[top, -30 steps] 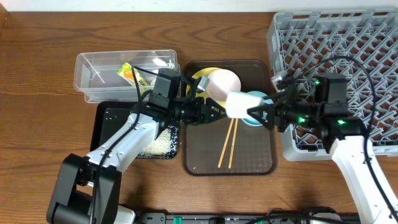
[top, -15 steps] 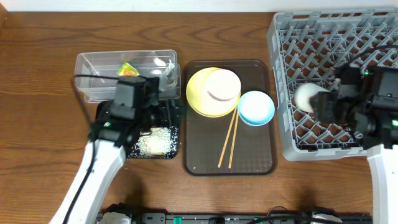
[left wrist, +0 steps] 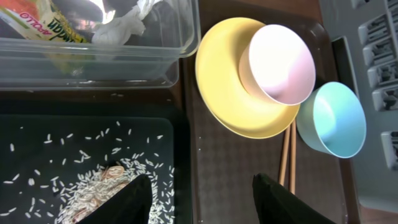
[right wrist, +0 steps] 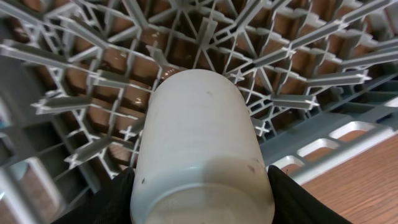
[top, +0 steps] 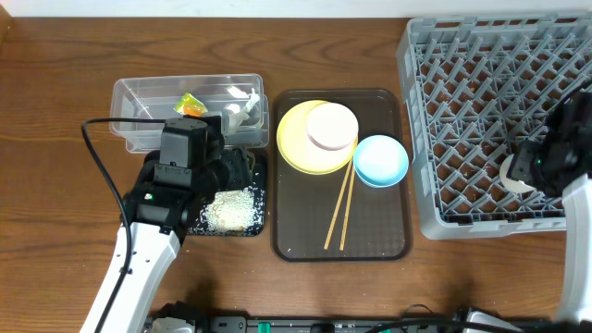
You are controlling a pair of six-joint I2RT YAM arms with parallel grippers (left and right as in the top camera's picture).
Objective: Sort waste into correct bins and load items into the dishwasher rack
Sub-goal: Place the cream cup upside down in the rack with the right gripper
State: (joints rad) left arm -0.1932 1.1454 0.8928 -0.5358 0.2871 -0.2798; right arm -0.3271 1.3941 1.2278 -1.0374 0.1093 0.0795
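A brown wooden table point(top: 55, 111) is filling the overhead view, a pale strip point(top: 231, 6) running along its far edge. The grey dishwasher rack point(top: 481, 92) is sitting at the far right. Over its near right part the right gripper point(top: 529, 169) is clamping the small white cup point(right wrist: 199, 137) between its two fingers point(right wrist: 112, 202); whether the cup is touching the lattice cannot be told. A dark brown tray point(top: 370, 236) in the middle is carrying the yellow plate point(top: 294, 148) with the white bowl point(top: 331, 127) on it, the light blue bowl point(top: 381, 160) and two chopsticks point(top: 339, 213). At the left, the left gripper point(left wrist: 202, 199) is hovering, fingers spread and empty, over the black tray point(left wrist: 37, 137) of rice scraps point(left wrist: 93, 186), just near of the clear tub point(top: 139, 102) holding the wrapper point(left wrist: 43, 25) and white plastic scrap point(left wrist: 121, 25).
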